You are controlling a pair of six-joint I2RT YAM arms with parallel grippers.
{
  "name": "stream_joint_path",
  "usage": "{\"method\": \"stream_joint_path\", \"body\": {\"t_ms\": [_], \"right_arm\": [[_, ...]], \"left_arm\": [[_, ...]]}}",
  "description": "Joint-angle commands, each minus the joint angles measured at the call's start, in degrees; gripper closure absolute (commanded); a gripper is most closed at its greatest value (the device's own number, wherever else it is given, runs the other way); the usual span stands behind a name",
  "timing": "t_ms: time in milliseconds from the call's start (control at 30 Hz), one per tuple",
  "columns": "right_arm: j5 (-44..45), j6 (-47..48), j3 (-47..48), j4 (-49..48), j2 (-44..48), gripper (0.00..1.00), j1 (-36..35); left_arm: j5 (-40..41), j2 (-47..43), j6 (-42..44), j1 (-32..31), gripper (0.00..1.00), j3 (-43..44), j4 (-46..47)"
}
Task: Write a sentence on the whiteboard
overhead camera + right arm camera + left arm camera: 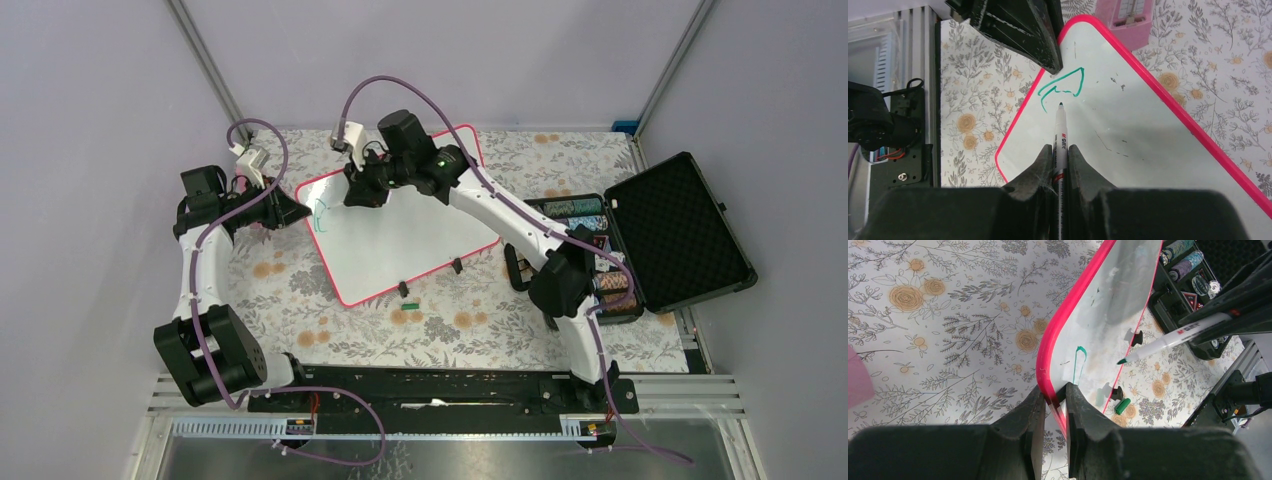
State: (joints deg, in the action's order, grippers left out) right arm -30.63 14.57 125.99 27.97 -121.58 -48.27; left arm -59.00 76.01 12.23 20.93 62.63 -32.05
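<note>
The whiteboard (420, 240) lies tilted on the flowered tablecloth, white with a pink-red frame. My left gripper (298, 210) is shut on its left frame edge; in the left wrist view the jaws (1054, 397) pinch the pink rim. My right gripper (362, 192) is shut on a white marker (1060, 132) pointing at the board (1148, 145). Its tip rests just below a few green strokes (1063, 86), the only part of the sentence showing. I cannot tell whether the tip touches. The marker (1173, 337) and a green stroke (1079, 362) also show in the left wrist view.
A green marker cap (408, 305) lies on the cloth by the board's near edge, beside two small black clips (403, 288). An open black foam-lined case (680, 230) with a tray of small items stands at the right. A pink object (1130, 12) sits beyond the board's corner.
</note>
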Motion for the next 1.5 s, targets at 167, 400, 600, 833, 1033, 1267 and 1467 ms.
{"method": "stream_joint_path", "body": {"t_ms": [167, 400, 600, 833, 1033, 1267, 1467], "right_arm": [[2.7, 1.4, 5.2, 1.2, -3.6, 1.0, -0.2], [3.5, 1.5, 6.0, 1.3, -4.4, 1.0, -0.2], [5.2, 2.3, 6.3, 2.2, -4.2, 1.0, 0.1], [5.7, 2.9, 4.8, 2.5, -3.2, 1.0, 0.9], [6.1, 2.8, 4.4, 2.4, -3.1, 1.0, 1.3], [5.9, 2.9, 3.4, 2.4, -2.1, 1.0, 2.0], [5.2, 2.8, 2.4, 2.4, -1.8, 1.0, 2.0]], "left_arm": [[-2.1, -1.2, 2.0, -0.8, 1.0, 0.6, 0.7], [-2.0, -1.2, 2.1, -0.8, 1.0, 0.6, 0.7], [-1.9, -1.1, 2.1, -0.9, 1.0, 0.6, 0.7], [-1.8, -1.0, 2.0, -0.8, 1.0, 0.7, 0.7], [-1.7, -1.1, 2.0, -0.8, 1.0, 0.5, 0.7], [-1.8, -0.9, 2.0, -0.8, 1.0, 0.7, 0.7], [-1.7, -1.1, 2.1, -0.9, 1.0, 0.5, 0.7]]}}
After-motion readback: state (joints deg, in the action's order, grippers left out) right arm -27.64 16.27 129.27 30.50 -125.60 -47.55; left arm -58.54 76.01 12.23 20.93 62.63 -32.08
